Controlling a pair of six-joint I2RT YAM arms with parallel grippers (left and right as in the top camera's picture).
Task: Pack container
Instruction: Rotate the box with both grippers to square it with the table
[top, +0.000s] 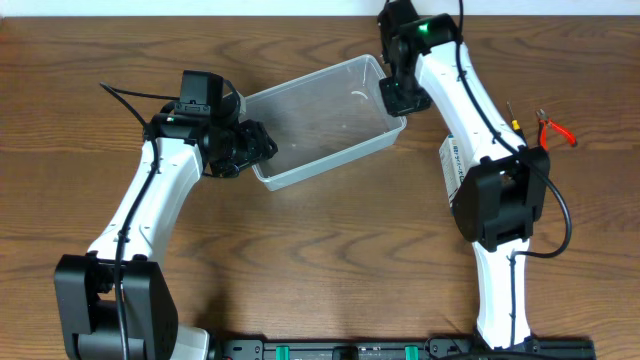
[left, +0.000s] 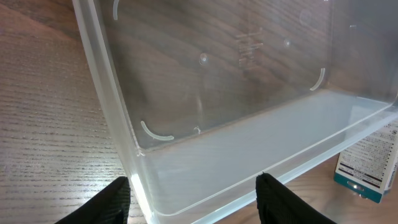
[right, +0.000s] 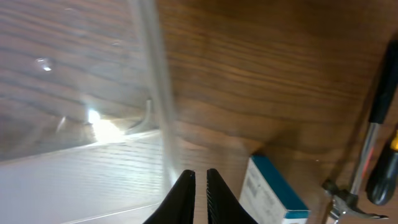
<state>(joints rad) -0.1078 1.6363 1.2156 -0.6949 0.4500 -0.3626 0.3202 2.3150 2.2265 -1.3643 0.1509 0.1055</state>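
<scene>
Toward the far middle of the table (top: 330, 260) the container (top: 320, 120) is parked, empty as far as can be seen, with its long axis running from near-left to far-right. Its near-left short end is straddled by the left gripper (left: 194, 199). The jaws are spread wide with the wall and a rounded corner sat between them, but nothing is clamped. The far-right corner is met by the right gripper (right: 199, 190), jaws pinched almost together with only a sliver of wood showing through. The wall is seen just left of them, so nothing looks held. Stuff to pack is all out to the right: a box (right: 273, 193) near that corner, then a hammer (right: 373, 118) and pliers (top: 556, 131) further off. The right arm is judged the nearer one for those, though the box is partly tucked under that arm, so reaching it from above could be awkward
</scene>
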